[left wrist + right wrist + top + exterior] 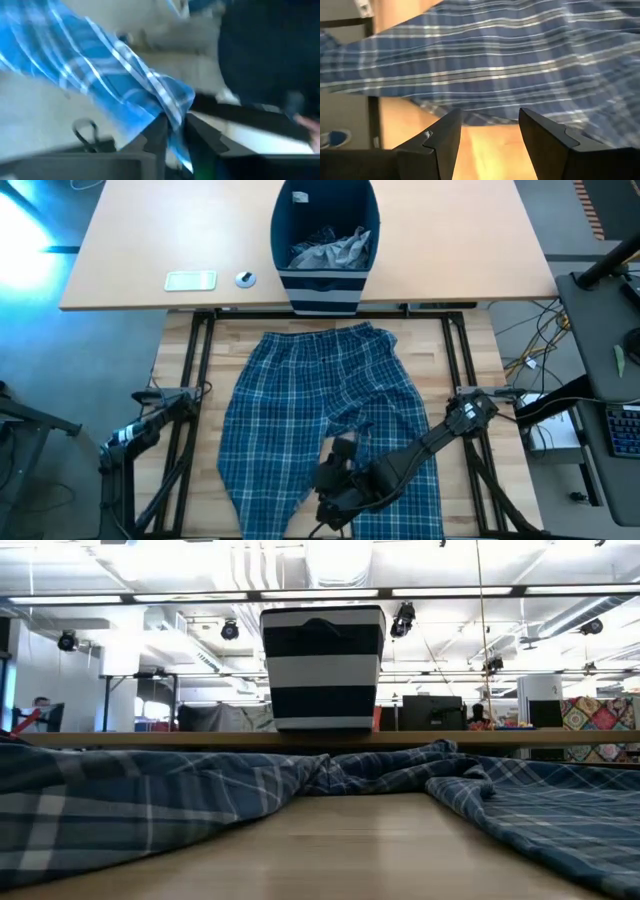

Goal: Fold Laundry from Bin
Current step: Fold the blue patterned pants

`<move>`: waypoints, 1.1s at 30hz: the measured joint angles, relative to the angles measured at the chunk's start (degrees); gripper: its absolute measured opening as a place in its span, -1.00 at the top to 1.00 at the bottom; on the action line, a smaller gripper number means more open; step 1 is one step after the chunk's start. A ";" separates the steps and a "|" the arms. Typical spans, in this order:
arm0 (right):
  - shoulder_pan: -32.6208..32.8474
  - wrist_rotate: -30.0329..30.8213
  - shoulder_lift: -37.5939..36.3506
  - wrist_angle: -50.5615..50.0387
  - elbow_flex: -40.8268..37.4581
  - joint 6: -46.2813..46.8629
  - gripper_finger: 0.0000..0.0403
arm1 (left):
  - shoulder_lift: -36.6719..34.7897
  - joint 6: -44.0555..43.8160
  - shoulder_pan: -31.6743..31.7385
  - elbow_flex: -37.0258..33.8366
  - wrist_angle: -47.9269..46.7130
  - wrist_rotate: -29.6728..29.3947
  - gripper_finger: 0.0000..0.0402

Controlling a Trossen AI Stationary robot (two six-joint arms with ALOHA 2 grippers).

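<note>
— Where are the blue-and-white plaid cloth trousers [320, 420] lying?
— We're seeing them spread mid-frame, below the navy striped fabric bin [326, 240].
— Grippers?
— Left gripper [172, 132] is pinching a trouser edge; right gripper [490, 130] is hanging released.

An open-plan lab: ceiling strip lights [320, 592], desks with monitors [430, 712].

Bright overhead ceiling lights; left wrist view heavily blurred.
</note>
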 joint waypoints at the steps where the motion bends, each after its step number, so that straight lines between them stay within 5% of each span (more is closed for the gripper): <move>1: -0.02 -0.53 0.56 0.75 -0.02 -0.40 0.03 | 0.27 -0.67 -0.06 -0.04 -0.18 1.08 0.59; 7: -0.29 -0.75 3.36 4.24 -0.37 -0.45 0.03 | -0.02 -2.83 -0.26 1.62 -1.91 1.34 0.08; 10: -0.34 -0.74 5.54 4.59 -0.37 0.24 0.03 | -0.48 -1.82 -0.10 4.09 -11.89 -1.54 -0.09; 16: -1.25 -5.05 10.22 4.10 -0.43 10.14 0.03 | -2.42 0.18 1.92 3.05 -37.26 -10.62 -0.12; 20: -3.57 -7.21 11.30 -0.47 -0.50 28.07 0.03 | -6.62 3.56 3.48 -1.34 -36.79 -16.34 -0.10; 25: -6.61 -9.22 10.93 -1.81 -0.50 37.79 0.03 | -16.59 5.00 7.07 -17.63 -35.55 -17.02 -0.09; 33: -10.18 -9.73 11.39 -0.42 -4.34 55.56 0.10 | -39.64 -0.63 14.41 -57.83 -19.12 -18.10 -0.09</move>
